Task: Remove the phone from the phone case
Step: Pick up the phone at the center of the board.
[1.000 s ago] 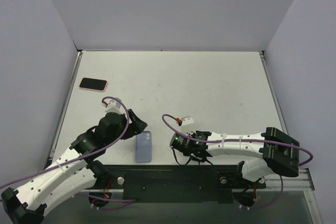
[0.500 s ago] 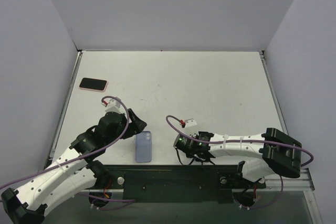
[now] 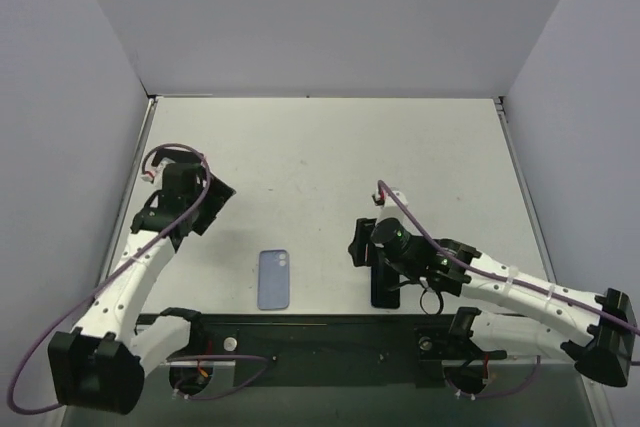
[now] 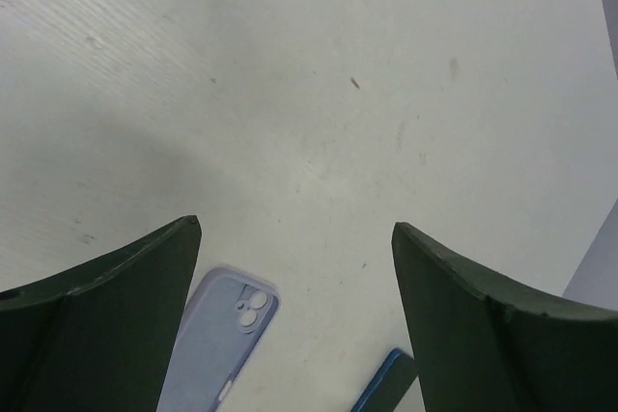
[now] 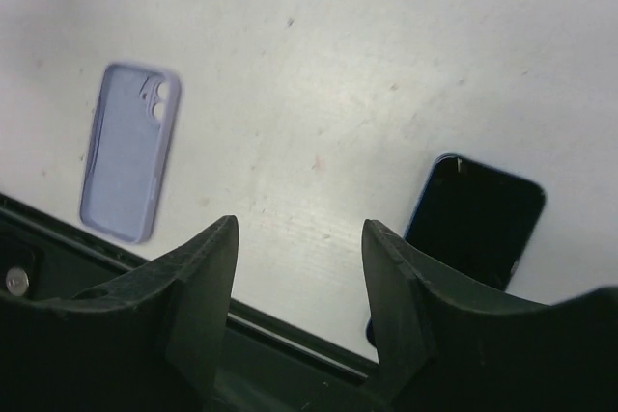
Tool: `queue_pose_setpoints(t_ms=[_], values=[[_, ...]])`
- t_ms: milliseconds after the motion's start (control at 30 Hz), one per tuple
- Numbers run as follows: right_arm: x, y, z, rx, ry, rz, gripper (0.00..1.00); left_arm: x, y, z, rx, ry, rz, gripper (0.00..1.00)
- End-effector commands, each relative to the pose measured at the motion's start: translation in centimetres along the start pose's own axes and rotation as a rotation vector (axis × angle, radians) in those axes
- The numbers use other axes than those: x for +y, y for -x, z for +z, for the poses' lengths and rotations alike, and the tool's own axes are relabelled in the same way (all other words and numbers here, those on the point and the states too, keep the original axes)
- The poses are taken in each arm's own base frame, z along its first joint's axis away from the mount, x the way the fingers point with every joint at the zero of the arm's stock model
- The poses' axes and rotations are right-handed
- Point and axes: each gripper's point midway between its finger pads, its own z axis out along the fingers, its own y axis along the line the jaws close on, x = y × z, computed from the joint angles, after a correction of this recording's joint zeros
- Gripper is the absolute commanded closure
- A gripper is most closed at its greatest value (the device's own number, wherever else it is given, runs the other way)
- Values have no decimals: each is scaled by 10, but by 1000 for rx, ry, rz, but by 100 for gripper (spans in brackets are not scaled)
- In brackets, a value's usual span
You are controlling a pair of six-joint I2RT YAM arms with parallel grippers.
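Left claw (image 4: 295, 234): raised above the left part of the white tabletop (image 3: 320, 147). Both of my dark fingers (image 4: 126, 287) stand wide apart with the lavender case and a corner of the dark phone in view between them. Released, gripping nothing.

Lavender soft phone case (image 3: 273, 279): lies flat near the table's near edge, between my two arms. Its camera cutout is at the far end. It touches neither claw. My left wrist view catches it low in the frame, beside the left finger.

Dark slab phone with a blue rim (image 3: 384, 285): lies flat on the table to the right of the case, well apart from it and close to the near edge. The black screen faces up in my right wrist view. It is out of the case.

Right claw (image 5: 299, 231): hangs over the near edge just beside the phone, spread open and empty. In the wrist view the case sits off to its left and the phone to its right, with neither between the fingers.
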Motion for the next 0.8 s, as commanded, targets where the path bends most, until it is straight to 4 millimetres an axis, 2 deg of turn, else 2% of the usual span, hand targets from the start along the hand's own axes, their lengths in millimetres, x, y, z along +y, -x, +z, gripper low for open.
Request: queue_pose_setpoints(t_ms=[0,33,67,100,133,167,267,300,333,367,400,433,467,500,533,567,633,700,733,767], values=[[-18,22,-13,-43,-12,-7,50,-12,47,23,39,9,-244,9],[-21,24,-15,-52,-11,-8,49,0,52,41,57,70,-276,9],[-21,25,-16,-56,-7,-6,50,7,69,59,44,101,-310,9],[-21,25,-17,-63,1,-1,49,9,86,67,24,89,-341,11],[-20,26,-17,-65,8,0,50,3,92,86,51,24,-361,14],[-19,26,-17,-70,21,10,50,5,110,95,21,-24,-390,23],[-16,24,-18,-71,51,26,50,-5,157,133,-87,-171,-409,30],[-17,24,-18,-75,51,32,50,-14,178,135,-145,-190,-389,42],[-18,22,-17,-73,50,33,49,-7,183,151,-157,-158,-353,52],[-19,21,-17,-73,52,32,50,-19,208,153,-215,-171,-333,56],[-21,21,-18,-73,50,35,49,-14,213,175,-211,-161,-325,70],[-23,20,-18,-73,47,31,49,-32,234,175,-236,-206,-313,73],[-26,19,-17,-70,39,34,49,-19,230,202,-206,-174,-325,82],[-27,19,-18,-71,37,34,50,-32,243,208,-205,-207,-320,86],[-31,20,-17,-72,27,42,50,-21,236,232,-158,-180,-368,96],[-32,20,-17,-70,26,47,50,-29,248,239,-159,-201,-387,100],[-35,21,-17,-68,18,65,50,-17,246,272,-135,-193,-490,100],[-36,24,-17,-74,17,85,50,-11,248,291,-140,-194,-547,100],[-37,24,-17,-74,15,96,49,-14,254,295,-150,-203,-557,100],[-36,25,-18,-75,18,100,50,-3,246,309,-127,-170,-586,100]])
